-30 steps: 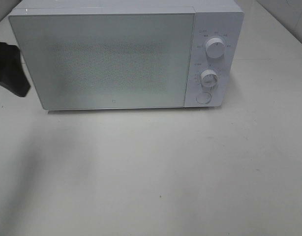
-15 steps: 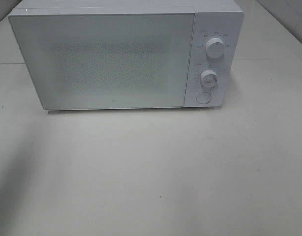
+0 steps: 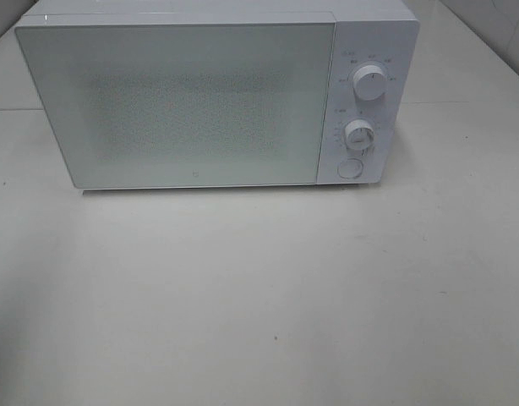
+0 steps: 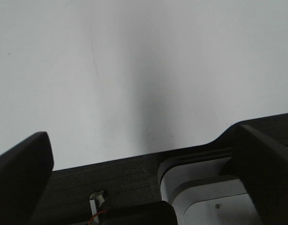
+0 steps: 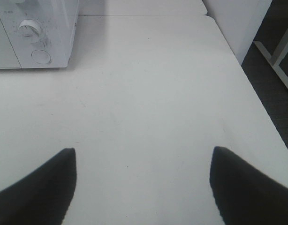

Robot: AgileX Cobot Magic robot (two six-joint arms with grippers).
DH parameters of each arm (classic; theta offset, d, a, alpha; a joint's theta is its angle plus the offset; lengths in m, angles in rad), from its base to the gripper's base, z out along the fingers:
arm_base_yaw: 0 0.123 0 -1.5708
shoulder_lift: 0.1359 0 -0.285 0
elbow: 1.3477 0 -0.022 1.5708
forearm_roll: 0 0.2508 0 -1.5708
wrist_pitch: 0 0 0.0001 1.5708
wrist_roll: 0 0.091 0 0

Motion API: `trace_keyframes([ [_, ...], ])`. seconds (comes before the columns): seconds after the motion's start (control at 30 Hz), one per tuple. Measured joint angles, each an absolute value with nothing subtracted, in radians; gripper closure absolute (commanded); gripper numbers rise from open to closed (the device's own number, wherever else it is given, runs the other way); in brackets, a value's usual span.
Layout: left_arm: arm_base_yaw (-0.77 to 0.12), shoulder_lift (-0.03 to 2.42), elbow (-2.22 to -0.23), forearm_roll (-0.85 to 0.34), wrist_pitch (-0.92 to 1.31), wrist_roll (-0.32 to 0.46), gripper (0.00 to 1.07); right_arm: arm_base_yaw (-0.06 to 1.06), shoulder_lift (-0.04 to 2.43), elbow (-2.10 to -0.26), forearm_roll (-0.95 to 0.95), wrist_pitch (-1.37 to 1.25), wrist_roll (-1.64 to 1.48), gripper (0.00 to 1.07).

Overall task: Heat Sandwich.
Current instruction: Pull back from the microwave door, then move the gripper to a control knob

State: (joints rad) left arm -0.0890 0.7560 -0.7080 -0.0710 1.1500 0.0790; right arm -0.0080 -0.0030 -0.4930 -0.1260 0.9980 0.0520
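No sandwich shows anywhere on the desk (image 3: 268,296), so I cannot say which way it lies from either claw or how it looks; it may be behind the shut door (image 3: 175,106) of the microwave (image 3: 374,34). The right claw (image 5: 143,161), spread wide and empty, looks toward the knobs (image 5: 29,28) and seems nearer. The left claw (image 4: 139,159), equally wide and empty, hangs by the desk's edge.

The microwave (image 3: 217,93) stands on the table (image 3: 259,296), toward its back, and the tabletop stretches before it and to its right. The closed door (image 3: 175,106) fills the left and middle of the front, and the control panel (image 3: 365,101) sits at the right. On the panel, the upper knob (image 3: 370,84) lies above the lower knob (image 3: 359,135), with the round button (image 3: 350,168) just below.
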Motion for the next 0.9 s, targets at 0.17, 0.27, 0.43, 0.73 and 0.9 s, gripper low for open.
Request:
trace_keyframes([
  [0.17, -0.089, 0.626, -0.628, -0.071, 1.137, 0.077, 0.09, -0.008, -0.003, -0.493, -0.126, 0.998, 0.052, 0.32],
  [0.27, -0.089, 0.526, -0.578, -0.071, 1.106, 0.075, 0.09, -0.008, -0.003, -0.493, -0.126, 0.998, 0.052, 0.32],
  [0.43, -0.089, 0.356, -0.522, -0.067, 1.087, 0.045, 0.09, -0.008, -0.003, -0.493, -0.126, 0.998, 0.052, 0.32],
  [0.73, -0.089, 0.089, -0.519, -0.049, 1.085, 0.018, 0.09, -0.008, -0.003, -0.493, -0.126, 0.998, 0.052, 0.32],
  [0.9, -0.089, -0.003, -0.519, -0.048, 1.085, 0.018, 0.09, -0.008, -0.003, -0.493, -0.126, 0.998, 0.052, 0.32],
])
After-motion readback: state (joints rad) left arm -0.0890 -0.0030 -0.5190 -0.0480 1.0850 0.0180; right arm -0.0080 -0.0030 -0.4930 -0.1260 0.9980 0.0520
